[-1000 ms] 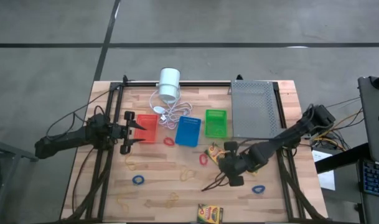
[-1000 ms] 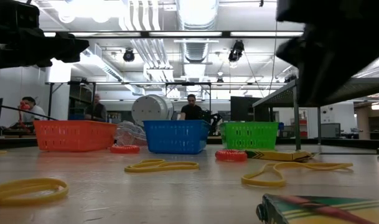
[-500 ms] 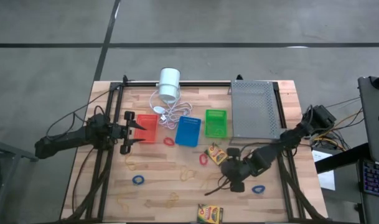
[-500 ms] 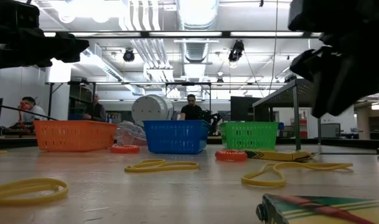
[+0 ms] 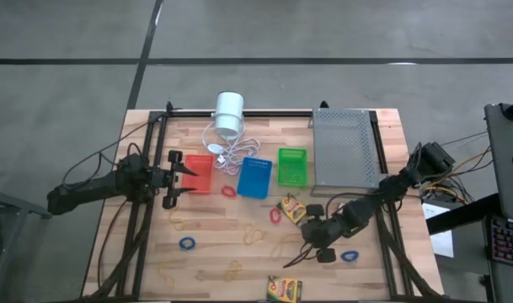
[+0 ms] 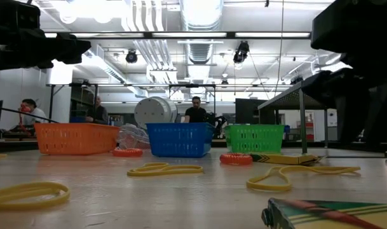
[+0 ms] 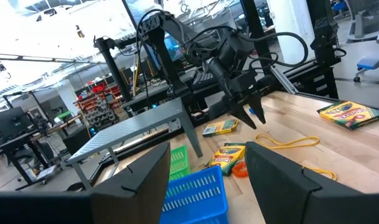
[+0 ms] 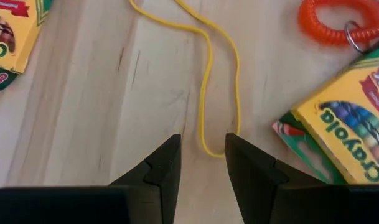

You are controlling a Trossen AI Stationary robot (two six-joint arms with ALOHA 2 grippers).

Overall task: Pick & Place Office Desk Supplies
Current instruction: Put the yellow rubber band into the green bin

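Note:
My right gripper (image 8: 203, 142) is open and slants down over the near right of the table (image 5: 306, 250). The looped end of a yellow rubber band (image 8: 208, 146) lies on the wood between its fingertips; I cannot tell whether they touch it. Crayon boxes (image 8: 348, 121) (image 8: 7, 34) lie on either side, and a red coiled band (image 8: 338, 22) lies farther off. My left gripper (image 5: 184, 178) waits open and level at the left rim of the red-orange basket (image 5: 200, 173). The blue basket (image 5: 254, 178) and green basket (image 5: 291, 166) stand beside it on the table.
A white cylinder (image 5: 229, 112) with a coiled cord and a grey perforated tray (image 5: 344, 147) stand at the far edge. Blue bands (image 5: 187, 243) (image 5: 350, 255), a red band (image 5: 229, 191) and tan bands (image 5: 231, 270) lie scattered. Another crayon box (image 5: 284, 289) lies at the near edge.
My right gripper has sunk toward the table and drifted a little toward the near edge, tipping more steeply down over the yellow band. Its finger gap looks unchanged. Nothing on the table has moved.

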